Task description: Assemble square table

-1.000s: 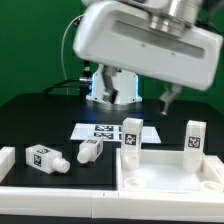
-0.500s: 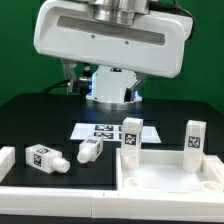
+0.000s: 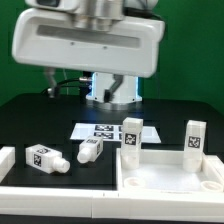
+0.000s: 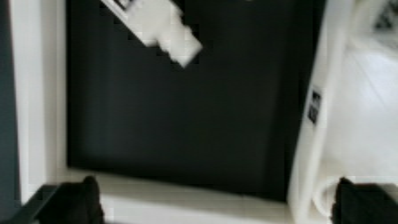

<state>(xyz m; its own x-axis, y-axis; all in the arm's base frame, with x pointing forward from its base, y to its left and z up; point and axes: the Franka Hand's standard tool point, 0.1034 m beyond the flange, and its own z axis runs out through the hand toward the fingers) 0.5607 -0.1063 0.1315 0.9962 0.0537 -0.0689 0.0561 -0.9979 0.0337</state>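
Note:
The white square tabletop [image 3: 170,178] lies rim up at the front of the exterior view's right. Two tagged white legs stand upright at its far corners, one [image 3: 131,134] toward the left and one [image 3: 193,139] toward the right. Two more legs [image 3: 42,157] [image 3: 90,150] lie on the black table at the exterior view's left. The arm's white hand housing [image 3: 85,45] hangs high above the table's middle with its fingers showing below. In the blurred wrist view my gripper [image 4: 217,202] is open and empty, its dark fingertips [image 4: 71,200] wide apart over black table and a white strip.
The marker board [image 3: 103,130] lies flat on the black table behind the legs. A long white border rail [image 3: 50,192] runs along the front edge. The arm's base [image 3: 112,90] stands at the back before a green backdrop.
The arm's hand has swept toward the exterior view's left across the top of the scene. The legs and the tabletop have not moved.

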